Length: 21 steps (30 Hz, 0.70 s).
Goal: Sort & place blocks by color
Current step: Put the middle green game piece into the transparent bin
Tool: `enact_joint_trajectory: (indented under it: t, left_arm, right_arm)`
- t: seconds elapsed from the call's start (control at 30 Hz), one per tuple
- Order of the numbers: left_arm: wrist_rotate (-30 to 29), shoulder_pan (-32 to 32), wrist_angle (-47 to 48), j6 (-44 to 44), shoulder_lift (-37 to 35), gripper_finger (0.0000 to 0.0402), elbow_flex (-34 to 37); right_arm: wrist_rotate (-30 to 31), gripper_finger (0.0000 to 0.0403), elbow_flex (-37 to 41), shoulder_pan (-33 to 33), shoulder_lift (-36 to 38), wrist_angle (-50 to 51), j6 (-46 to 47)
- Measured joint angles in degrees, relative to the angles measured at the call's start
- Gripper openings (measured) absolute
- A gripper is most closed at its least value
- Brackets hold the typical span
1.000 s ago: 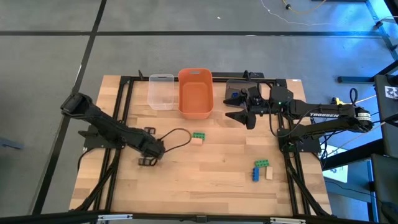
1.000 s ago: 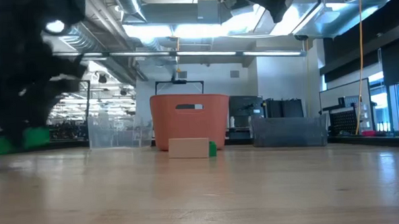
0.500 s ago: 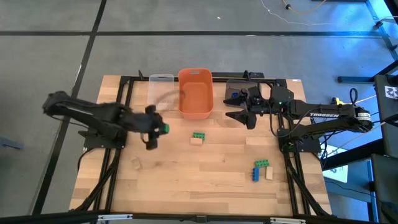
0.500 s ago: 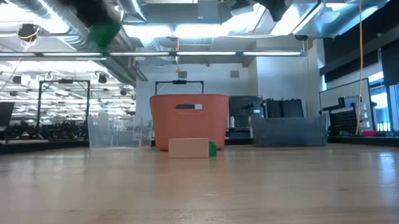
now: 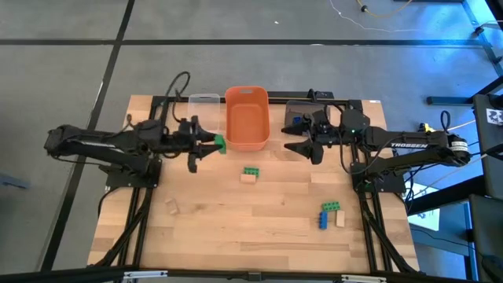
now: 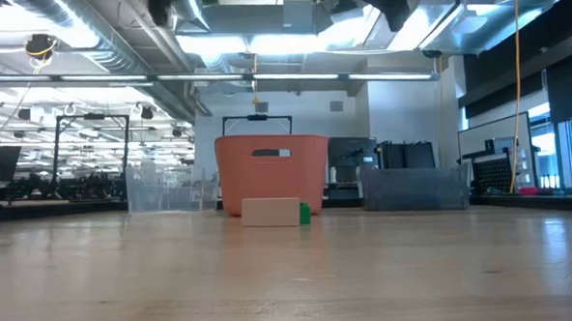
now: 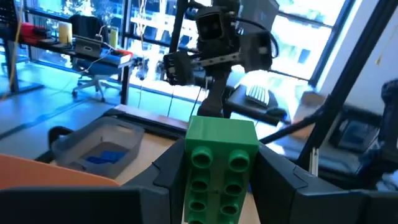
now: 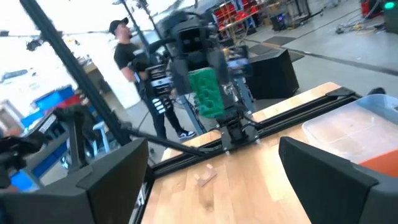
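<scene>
pale wood-plank table (image 5: 267,212) with a soft sheen, glossy studded plastic green brick (image 7: 219,168), smooth matt orange plastic bin (image 5: 247,118), see-through plastic clear bin (image 5: 203,115), matt black fingers (image 7: 163,171) gripping the brick

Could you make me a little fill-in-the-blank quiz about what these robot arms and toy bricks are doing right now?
1. The left gripper is shut on a brick of the colour ____.
2. That held green brick hangs between the clear bin and the ____ bin.
3. The right gripper, holding nothing, has its fingers ____.
4. The grey bin already holds bricks of the colour ____.

Missing words: green; orange; open; blue
</scene>
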State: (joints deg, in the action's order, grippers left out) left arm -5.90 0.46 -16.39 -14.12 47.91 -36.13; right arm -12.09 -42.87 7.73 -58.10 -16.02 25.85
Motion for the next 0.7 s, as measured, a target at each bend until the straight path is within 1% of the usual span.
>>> enact_joint_trajectory:
  t: [0.07, 0.13, 0.17, 0.37, 0.7]
  left_arm:
    - [0.97, 0.91, -6.20, -1.09, 2.00, 0.0126, 2.52]
    - [1.06, 1.33, -12.24, -2.17, 4.09, 0.0126, 3.34]
    - [1.24, 1.36, -13.43, -2.59, 4.86, 0.0126, 3.34]
    - [2.30, 2.41, -12.56, -3.45, 6.45, 0.0126, 3.49]
    - [2.24, 5.05, -12.76, -3.42, 6.28, 0.0126, 3.49]
  right_arm:
    - [0.00, 0.0362, 0.00, -1.18, -0.80, -0.08, -1.52]
    - [0.07, 0.0362, 0.00, -2.44, -1.99, -0.04, -2.72]
    - [0.32, 0.0362, 0.00, -2.94, -2.58, 0.16, -3.35]
    - [0.47, 0.0362, 0.00, -3.99, -4.89, 0.06, -3.59]
    - [0.49, 0.0362, 0.00, -3.99, -4.94, -0.08, -3.52]
